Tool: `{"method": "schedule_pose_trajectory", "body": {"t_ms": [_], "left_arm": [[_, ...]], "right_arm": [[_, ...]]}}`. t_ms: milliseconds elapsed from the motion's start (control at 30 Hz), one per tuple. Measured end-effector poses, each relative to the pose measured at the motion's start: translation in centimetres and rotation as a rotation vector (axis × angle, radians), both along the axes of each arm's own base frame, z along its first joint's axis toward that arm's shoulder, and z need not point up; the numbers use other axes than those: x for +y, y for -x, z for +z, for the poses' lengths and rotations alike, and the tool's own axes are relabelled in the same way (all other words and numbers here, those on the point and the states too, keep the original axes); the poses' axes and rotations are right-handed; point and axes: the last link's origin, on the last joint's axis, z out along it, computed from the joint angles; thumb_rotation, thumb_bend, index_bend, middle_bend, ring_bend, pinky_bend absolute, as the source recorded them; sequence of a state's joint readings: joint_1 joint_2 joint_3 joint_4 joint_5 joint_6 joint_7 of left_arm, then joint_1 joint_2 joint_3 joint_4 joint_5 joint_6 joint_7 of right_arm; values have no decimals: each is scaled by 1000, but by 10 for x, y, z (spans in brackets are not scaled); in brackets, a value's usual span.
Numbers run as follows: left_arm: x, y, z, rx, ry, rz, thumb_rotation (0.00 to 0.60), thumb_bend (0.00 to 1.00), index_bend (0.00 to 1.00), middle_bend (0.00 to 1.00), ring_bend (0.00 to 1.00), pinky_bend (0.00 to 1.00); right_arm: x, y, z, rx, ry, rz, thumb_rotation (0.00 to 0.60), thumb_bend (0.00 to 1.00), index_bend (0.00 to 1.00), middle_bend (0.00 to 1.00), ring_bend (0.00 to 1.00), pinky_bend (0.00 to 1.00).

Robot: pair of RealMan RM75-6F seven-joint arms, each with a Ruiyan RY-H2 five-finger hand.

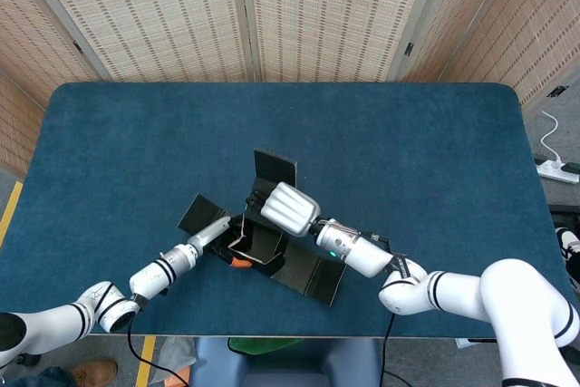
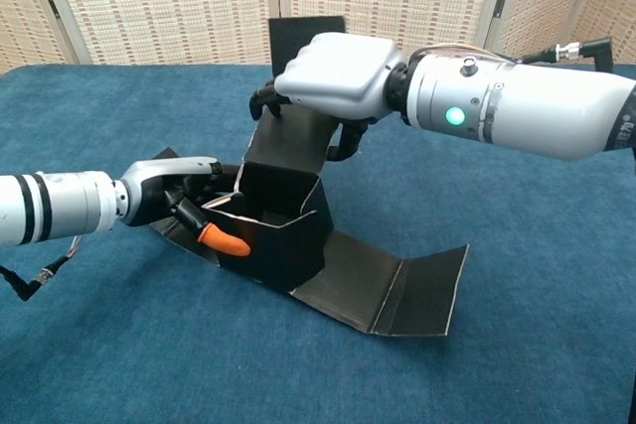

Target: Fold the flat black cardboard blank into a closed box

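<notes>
The black cardboard box stands half-formed near the table's front, its cavity open upward. Its tall rear panel stands nearly upright. My right hand grips that rear panel from above, with its fingers curled round the panel's edges. My left hand holds the box's left wall, its orange-tipped thumb lying against the outside of the front corner. A long creased flap lies flat on the table to the right. A small side flap spreads out under the left hand.
The blue table cloth stretches bare behind and to both sides of the box. Woven screens stand behind the table's far edge. A white power strip lies on the floor at the right.
</notes>
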State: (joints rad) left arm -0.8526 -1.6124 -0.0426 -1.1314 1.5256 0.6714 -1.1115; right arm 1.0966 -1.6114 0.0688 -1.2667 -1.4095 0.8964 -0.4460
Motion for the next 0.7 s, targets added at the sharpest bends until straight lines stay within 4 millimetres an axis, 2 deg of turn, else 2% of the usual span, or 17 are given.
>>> {"method": "schedule_pose_trajectory", "body": {"t_ms": [333,533,700], "left_arm": [[6,13,21,-16,-58,53,600,186,297,301,464,533],[9,20,46,-59,-104,117,600,186,306,309,463,534],[8,21,69,-133,-124,187,600,187,309,310,464,538]], "right_arm": [[5,15,27,-131,5,-75,600,274,0,68,735,1000],[22,34,59,-272,18,-113,600,275,0,75,735,1000],[40,62,92,-423,43,-180,600,275,0,87,735,1000]]}}
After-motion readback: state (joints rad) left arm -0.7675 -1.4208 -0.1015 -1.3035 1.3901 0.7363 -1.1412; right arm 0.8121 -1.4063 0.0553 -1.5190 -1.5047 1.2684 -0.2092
